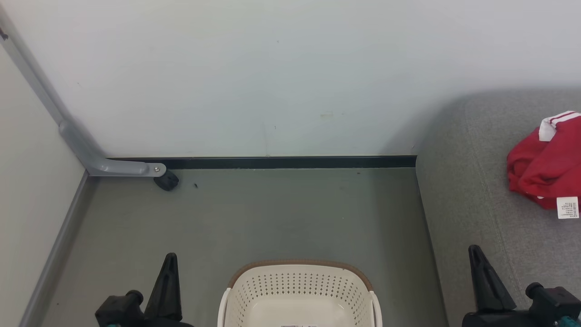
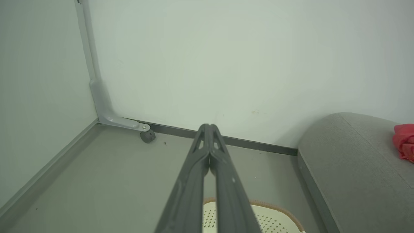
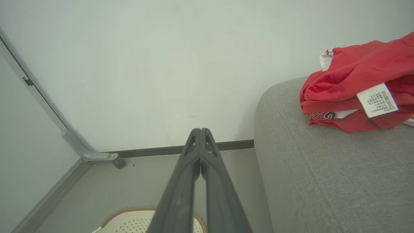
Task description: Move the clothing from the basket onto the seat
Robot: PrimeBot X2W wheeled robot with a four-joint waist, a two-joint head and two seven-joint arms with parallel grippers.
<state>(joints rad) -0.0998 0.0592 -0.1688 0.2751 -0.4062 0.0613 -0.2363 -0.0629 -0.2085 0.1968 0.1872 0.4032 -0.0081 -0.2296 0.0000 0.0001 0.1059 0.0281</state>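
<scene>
The red clothing (image 1: 547, 165) with white striped trim and a white label lies bunched on the grey seat (image 1: 467, 204) at the right; it appears again as the clothing (image 3: 355, 85) on the seat (image 3: 310, 168) and as a red edge of clothing (image 2: 404, 142). The cream basket (image 1: 297, 293) with a brown rim stands on the floor at the bottom middle, its visible inside bare. My left gripper (image 1: 170, 259) is shut, left of the basket, holding nothing. My right gripper (image 1: 474, 250) is shut over the seat's left edge, holding nothing. Both pairs of fingertips meet in the wrist views.
A white wall with a dark skirting board (image 1: 290, 162) closes the back. A grey metal bracket with a black caster (image 1: 167, 180) sits in the left corner. A side wall runs along the left. Grey floor (image 1: 254, 218) lies between the basket and the wall.
</scene>
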